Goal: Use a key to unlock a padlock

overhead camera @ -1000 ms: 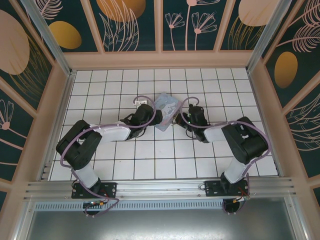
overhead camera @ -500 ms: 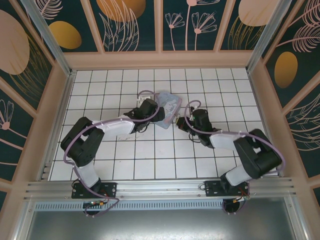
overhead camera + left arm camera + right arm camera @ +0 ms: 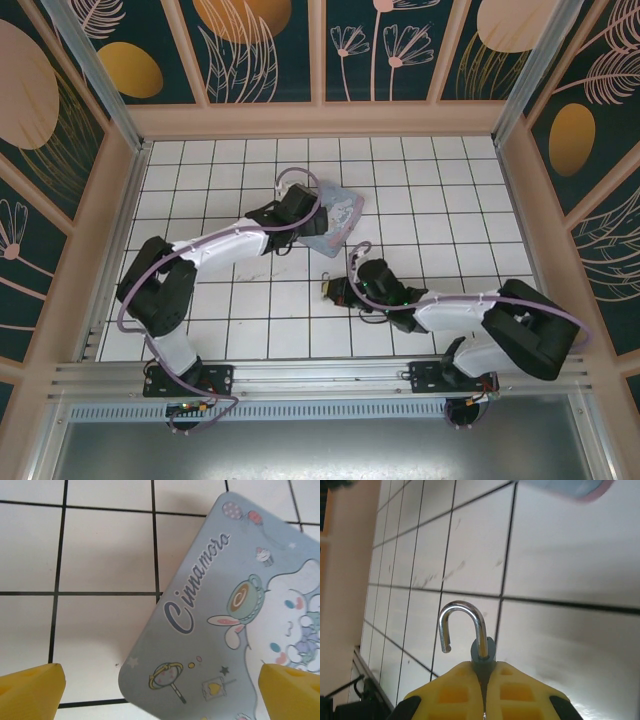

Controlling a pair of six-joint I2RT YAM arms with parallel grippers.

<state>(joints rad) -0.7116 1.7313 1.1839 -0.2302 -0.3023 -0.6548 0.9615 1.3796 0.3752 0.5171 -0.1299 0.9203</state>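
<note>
My right gripper (image 3: pixel 483 669) is shut on the padlock (image 3: pixel 484 652), pinching its dark blue-grey body between the yellow fingers. The steel shackle (image 3: pixel 462 622) stands swung open, its free end clear of the body. From above, the right gripper (image 3: pixel 338 291) sits low over the tiles at centre front, with the padlock (image 3: pixel 326 288) at its tip. My left gripper (image 3: pixel 162 695) is open, its yellow fingertips (image 3: pixel 30 690) wide apart just above a corner of the tin. The key is out of view.
A pale blue cartoon tin (image 3: pixel 215 625) lies flat on the white tiled floor (image 3: pixel 100 550), at centre back in the top view (image 3: pixel 338 214). Peach walls (image 3: pixel 320 120) close in the floor on three sides.
My right arm has pulled back from beside the tin toward the near edge, carrying the padlock. My left gripper has risen a little and opened fully.
</note>
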